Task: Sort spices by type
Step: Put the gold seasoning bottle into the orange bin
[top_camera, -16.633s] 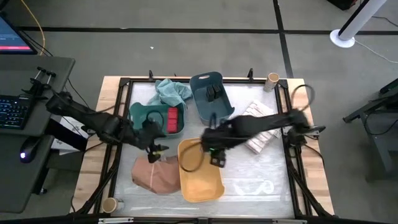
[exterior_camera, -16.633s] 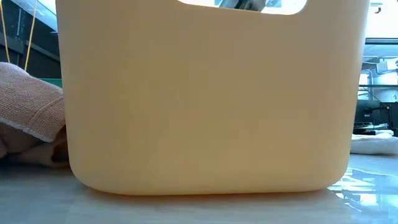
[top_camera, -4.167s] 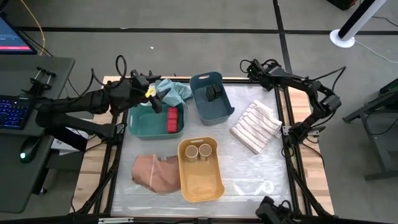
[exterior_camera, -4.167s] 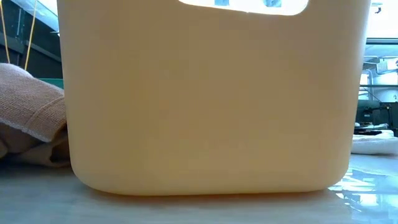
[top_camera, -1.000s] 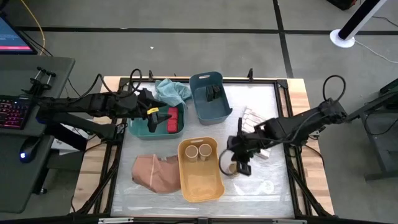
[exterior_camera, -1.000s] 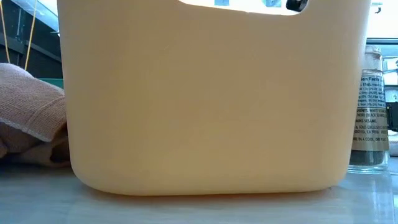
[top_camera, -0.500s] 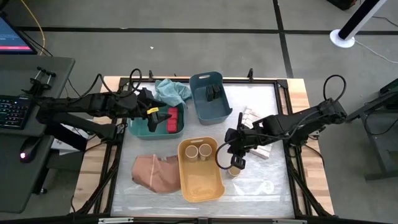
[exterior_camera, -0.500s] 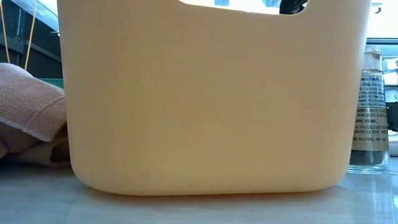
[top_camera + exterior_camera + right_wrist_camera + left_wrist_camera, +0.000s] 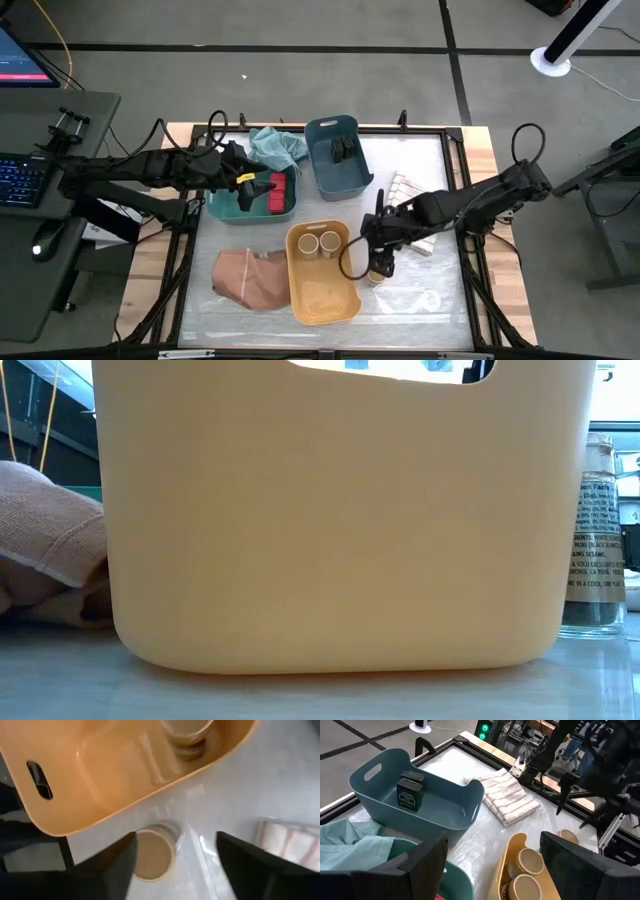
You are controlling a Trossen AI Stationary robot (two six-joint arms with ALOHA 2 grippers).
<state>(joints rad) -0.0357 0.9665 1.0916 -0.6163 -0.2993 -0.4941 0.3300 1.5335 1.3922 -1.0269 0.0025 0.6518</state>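
Over the green bin (image 9: pixel 222 202), my left gripper (image 9: pixel 245 185) hangs open (image 9: pixel 494 837). That bin holds the red boxes (image 9: pixel 277 193). Dark grey boxes (image 9: pixel 342 148) lie in the blue bin (image 9: pixel 335 178). Two tan jars (image 9: pixel 318 243) stand in the yellow bin (image 9: pixel 322 295). A third tan jar (image 9: pixel 378 275) stands upright on the table just right of the yellow bin (image 9: pixel 595 540). My right gripper (image 9: pixel 378 260) is above it, open, pointing down. Its fingers (image 9: pixel 176 836) are still above the jar's lid (image 9: pixel 152 852).
A striped cloth (image 9: pixel 410 192) lies right of the blue bin, partly under my right arm. A teal cloth (image 9: pixel 275 148) sits at the far edge, a tan cloth (image 9: pixel 250 278) left of the yellow bin. The yellow bin's wall (image 9: pixel 330 520) fills most of the low view.
My right gripper has shifted a little toward the table's left, staying over the third jar. The jar has kept standing in the same spot beside the yellow bin.
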